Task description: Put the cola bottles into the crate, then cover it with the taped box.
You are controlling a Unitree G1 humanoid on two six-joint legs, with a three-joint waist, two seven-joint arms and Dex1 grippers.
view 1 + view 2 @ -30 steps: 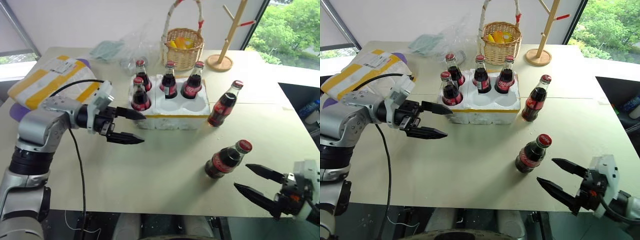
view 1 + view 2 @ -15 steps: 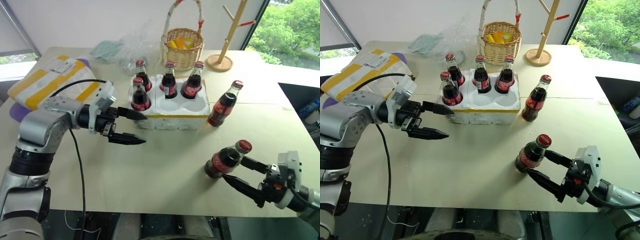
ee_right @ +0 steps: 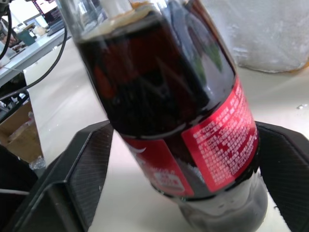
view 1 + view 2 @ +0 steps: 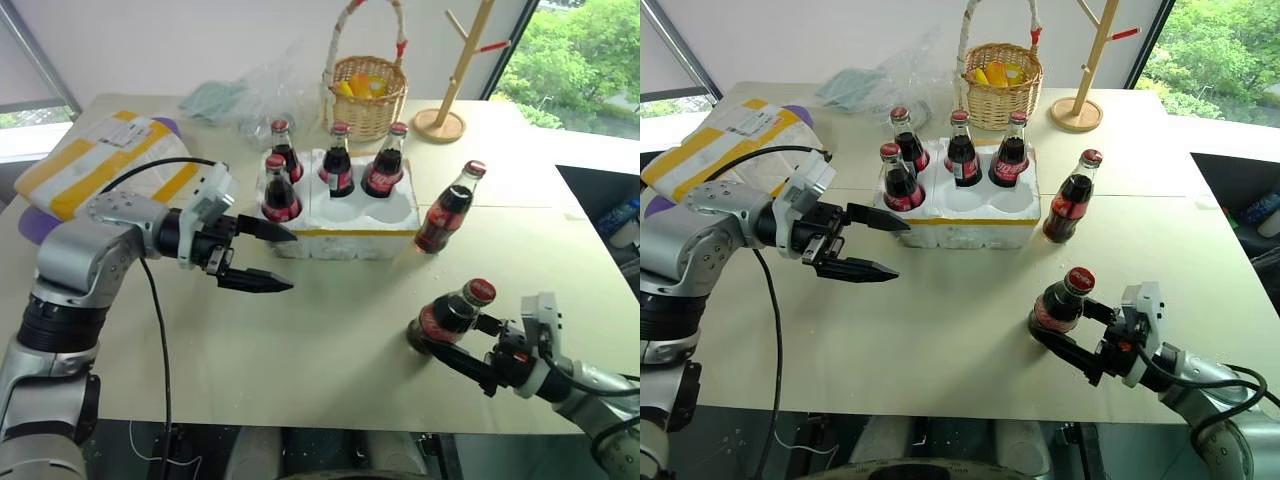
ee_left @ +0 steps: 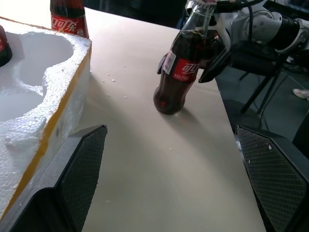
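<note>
My right claw [image 4: 1072, 335] is near the front edge of the worktop [image 4: 330, 320], toward the right corner. Its two fingers sit on both sides of a cola bottle [image 4: 448, 315], which leans a little. The fingers are close to the glass, but I cannot tell if they are pinching it yet.

My left claw [image 4: 268, 256] hangs over the left part of the worktop, spread wide and holding nothing. It points past the front of the crate [image 4: 345, 215], just beside its left end.

The crate sits in the middle of the worktop. Four cola bottles stand in its wells, and two wells at the front are open. One more cola bottle [image 4: 447, 208] stands on the worktop just beside the crate's right end.

The taped box [image 4: 105, 160] lies at the left edge, well apart from the crate.

There is bare worktop between the crate and the front edge, with room to move. At the back edge stand a wicker basket [image 4: 366, 95], a wooden stand [image 4: 450, 90] and some clear plastic [image 4: 240, 95]. A window [image 4: 575, 60] shows green trees.
</note>
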